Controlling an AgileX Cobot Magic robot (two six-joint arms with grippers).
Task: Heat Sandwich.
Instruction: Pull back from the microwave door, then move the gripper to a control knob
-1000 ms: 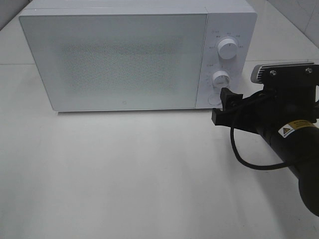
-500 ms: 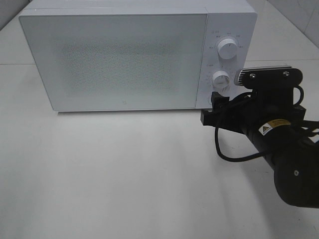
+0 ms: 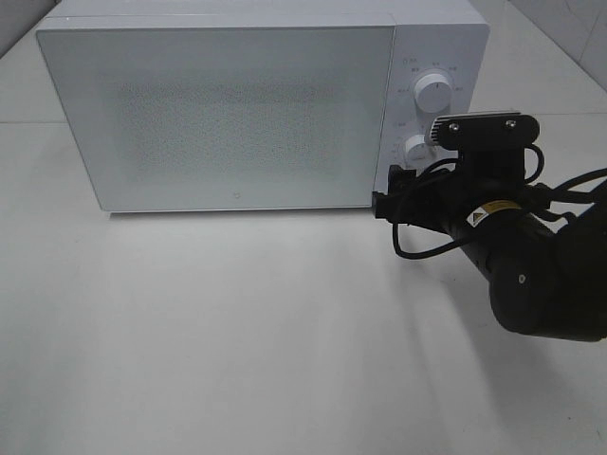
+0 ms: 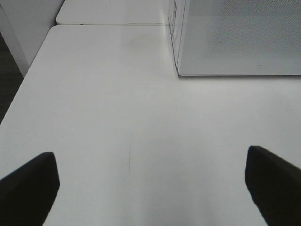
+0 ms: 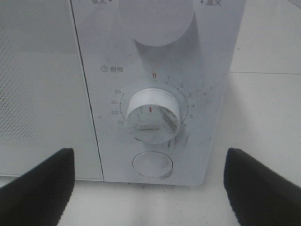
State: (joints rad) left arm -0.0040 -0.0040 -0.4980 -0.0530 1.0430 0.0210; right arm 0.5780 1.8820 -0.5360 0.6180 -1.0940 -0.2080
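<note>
The white microwave [image 3: 237, 104] stands at the back of the white tabletop [image 3: 237, 332] with its door [image 3: 218, 114] shut flush against the control panel. A broad bare stretch of tabletop lies in front of it. The right pincer [image 5: 148, 162] hovers close before the lower corner of that panel. Its jaws are spread wide with nothing between them, and they frame the lower dial [image 5: 153, 115] and the round button [image 5: 152, 164] just beneath it. The dial's red mark points up at the red zero. The upper dial [image 3: 434, 95] sits above, clear of the arm. The left pincer [image 4: 150, 155] hangs high over open tabletop, jaws equally wide and empty, well apart from the microwave's near corner. In its view the tabletop's side edge drops off to a dark floor [image 4: 7, 94]. Where the sandwich lies cannot be told from these views.
</note>
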